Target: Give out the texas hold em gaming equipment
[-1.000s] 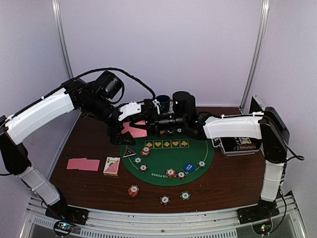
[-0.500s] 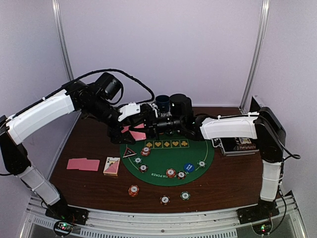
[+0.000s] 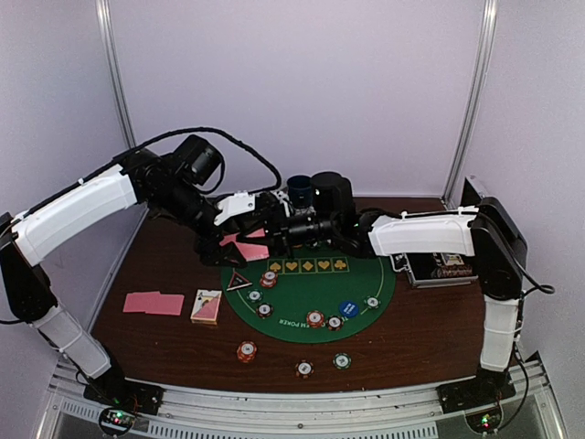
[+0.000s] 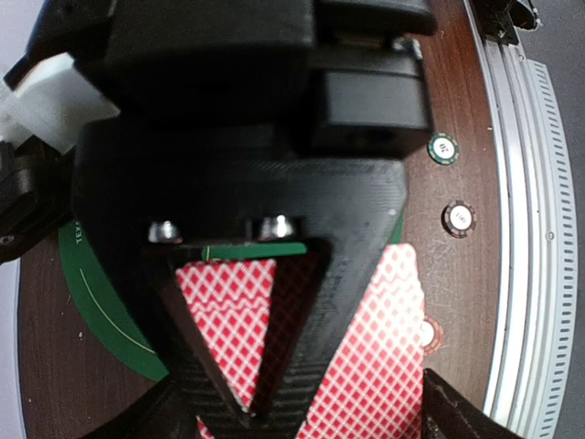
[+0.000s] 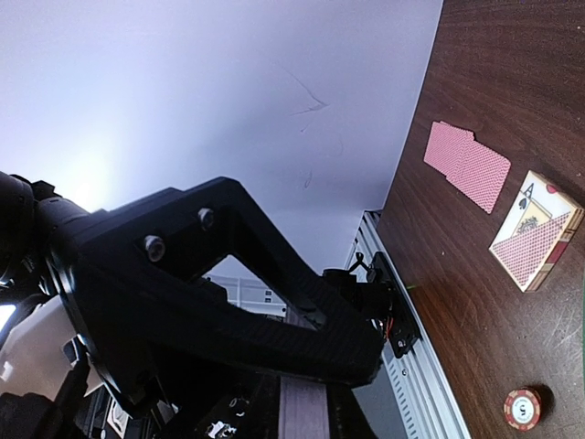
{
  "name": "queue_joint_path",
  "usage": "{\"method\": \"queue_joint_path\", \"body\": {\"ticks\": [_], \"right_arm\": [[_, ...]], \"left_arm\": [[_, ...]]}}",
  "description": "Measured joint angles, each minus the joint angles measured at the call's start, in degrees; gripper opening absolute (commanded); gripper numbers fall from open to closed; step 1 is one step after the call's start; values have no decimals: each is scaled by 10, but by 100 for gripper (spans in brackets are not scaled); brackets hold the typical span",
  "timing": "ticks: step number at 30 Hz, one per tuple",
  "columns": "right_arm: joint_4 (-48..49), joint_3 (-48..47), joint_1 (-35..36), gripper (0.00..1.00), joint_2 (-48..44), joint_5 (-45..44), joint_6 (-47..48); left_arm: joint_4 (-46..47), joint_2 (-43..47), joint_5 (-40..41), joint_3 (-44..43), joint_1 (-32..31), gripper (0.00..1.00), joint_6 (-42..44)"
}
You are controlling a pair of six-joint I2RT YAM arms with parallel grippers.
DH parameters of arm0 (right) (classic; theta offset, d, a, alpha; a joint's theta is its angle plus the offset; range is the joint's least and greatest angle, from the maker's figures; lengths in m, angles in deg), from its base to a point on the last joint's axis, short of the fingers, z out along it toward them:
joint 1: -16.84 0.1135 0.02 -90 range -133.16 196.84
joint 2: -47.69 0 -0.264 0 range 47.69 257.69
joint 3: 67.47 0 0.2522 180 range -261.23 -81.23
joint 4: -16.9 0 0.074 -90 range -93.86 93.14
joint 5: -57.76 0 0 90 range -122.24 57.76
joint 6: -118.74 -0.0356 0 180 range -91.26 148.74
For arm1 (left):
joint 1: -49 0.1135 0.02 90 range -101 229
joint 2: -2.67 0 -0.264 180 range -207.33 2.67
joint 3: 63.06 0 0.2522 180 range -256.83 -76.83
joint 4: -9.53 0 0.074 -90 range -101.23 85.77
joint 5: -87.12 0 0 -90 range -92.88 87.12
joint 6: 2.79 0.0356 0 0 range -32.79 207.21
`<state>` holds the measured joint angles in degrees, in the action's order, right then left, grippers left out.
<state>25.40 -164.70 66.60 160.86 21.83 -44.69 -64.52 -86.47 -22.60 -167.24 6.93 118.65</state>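
Pink-backed playing cards (image 3: 249,243) hang above the back edge of the mat, between both arms. My right gripper (image 3: 274,230) is shut on them; in the right wrist view a card shows edge-on (image 5: 306,416) between its fingers (image 5: 311,393). In the left wrist view the cards (image 4: 384,357) sit behind the right gripper's triangular finger (image 4: 302,302). My left gripper (image 4: 306,422) (image 3: 230,245) has its fingers (image 4: 457,416) on either side of the cards, one right at a card edge; whether they press is unclear. Chips (image 3: 315,318), a blue disc (image 3: 348,308) and a triangle marker (image 3: 239,281) lie on the mat.
The green felt mat (image 3: 292,304) covers the table's middle. Two cards (image 3: 154,303) and a deck (image 3: 207,306) lie left of it. Three chips (image 3: 247,350) (image 3: 304,369) (image 3: 341,360) sit near the front. A blue cup (image 3: 300,187) stands behind the grippers, an open case (image 3: 441,265) at right.
My right gripper has held the cards nearly still. The left gripper's fingers have narrowed around them. The things on the table have stayed put.
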Motion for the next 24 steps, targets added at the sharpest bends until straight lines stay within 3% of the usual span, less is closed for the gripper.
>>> {"method": "queue_joint_path", "body": {"ticks": [8,14,18,24], "right_arm": [[-8,-7,-1,0,2,1,-1],[-9,-14,-1,0,8,2,-5],[-9,-16,-1,8,13,4,-5],[-11,-17,-2,25,14,4,-3]], "left_arm": [[-2,0,-10,1,9,72,10],[-3,-3,-10,1,12,57,16],[-5,-4,-10,1,14,48,17],[-5,-6,-11,1,14,43,20]]}}
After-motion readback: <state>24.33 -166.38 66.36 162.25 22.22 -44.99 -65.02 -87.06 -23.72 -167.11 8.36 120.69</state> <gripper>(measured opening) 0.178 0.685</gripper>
